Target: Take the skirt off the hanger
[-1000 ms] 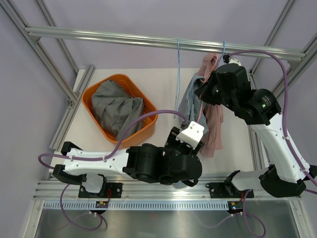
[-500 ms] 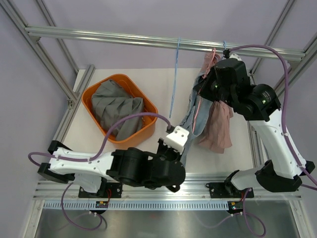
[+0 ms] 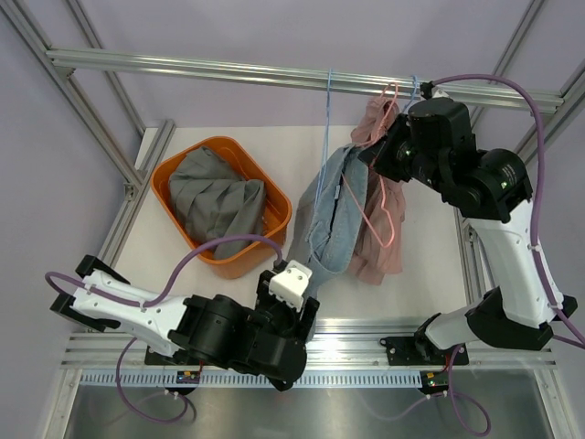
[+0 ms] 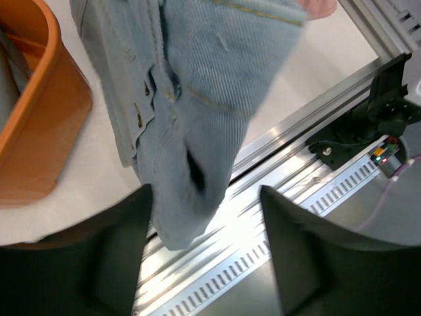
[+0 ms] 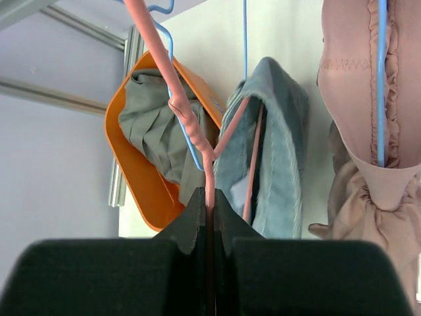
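The blue denim skirt [image 3: 334,215] hangs on a pink wire hanger [image 3: 391,219] and trails down to the left. My right gripper [image 3: 388,151] is shut on the hanger's neck [image 5: 172,72] near the top rail, with the skirt [image 5: 283,151] draped below it. My left gripper [image 3: 294,294] is low near the table's front edge. In the left wrist view its jaws [image 4: 204,197] stand wide apart, and the skirt's lower end [image 4: 197,99] dangles between them, close to the left finger [image 4: 118,263].
An orange basket [image 3: 174,165] with grey cloth stands at the left. A pink garment [image 3: 375,247] on a blue hanger [image 5: 380,79] hangs to the right of the skirt. An aluminium rail [image 4: 289,164] runs along the table's front edge.
My left arm has drawn back down and left toward the front edge. The skirt has stretched out to the lower left. My right gripper has lifted the hanger slightly.
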Available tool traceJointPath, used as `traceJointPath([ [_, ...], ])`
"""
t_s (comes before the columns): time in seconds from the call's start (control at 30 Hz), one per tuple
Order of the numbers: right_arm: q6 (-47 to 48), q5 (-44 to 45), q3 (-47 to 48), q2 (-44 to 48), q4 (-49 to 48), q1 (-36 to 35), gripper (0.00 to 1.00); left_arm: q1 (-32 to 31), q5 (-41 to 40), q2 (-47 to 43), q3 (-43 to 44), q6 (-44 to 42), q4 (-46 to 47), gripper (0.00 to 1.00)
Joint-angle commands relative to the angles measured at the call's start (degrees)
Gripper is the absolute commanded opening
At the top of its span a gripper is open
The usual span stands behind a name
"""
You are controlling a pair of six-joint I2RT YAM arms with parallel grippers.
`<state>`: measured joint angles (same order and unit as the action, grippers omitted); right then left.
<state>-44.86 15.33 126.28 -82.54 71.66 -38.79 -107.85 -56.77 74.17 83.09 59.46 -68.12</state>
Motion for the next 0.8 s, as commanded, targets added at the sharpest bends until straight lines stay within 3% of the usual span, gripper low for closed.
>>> traceJointPath([
  [0.0,4.5,-2.14,-0.15,3.78,-2.84,0.9,0.0,-0.69,-2.2,0.8,4.61,1.46,-1.05,0.77],
  [0.07,6.88,-5.56,-1.47,6.76,-1.53,0.9,0.0,-0.69,-2.9,1.68,7.78,-0.13,-1.49,0.83],
  [0.23,13.39,-17.34,-3.75,11.34,2.08,0.9,0.0,0.62,-4.84,0.37,11.22,-3.3,-1.93,0.85],
  [0.33,16.73,-18.84,-6.21,15.03,2.35,0.99,0.0,0.71,-5.98,-1.48,10.08,-1.9,-2.02,0.88],
  [0.43,18.84,-14.74,-7.36,17.06,0.24,0.9,0.0,0.71,-5.98,-4.99,6.13,-1.8,1.21,0.92],
  [0.77,23.94,-3.74,2.11,1.45,-5.91,0.9,0.0,0.71,-2.91,-11.85,-3.98,3.29,2.2,0.94],
])
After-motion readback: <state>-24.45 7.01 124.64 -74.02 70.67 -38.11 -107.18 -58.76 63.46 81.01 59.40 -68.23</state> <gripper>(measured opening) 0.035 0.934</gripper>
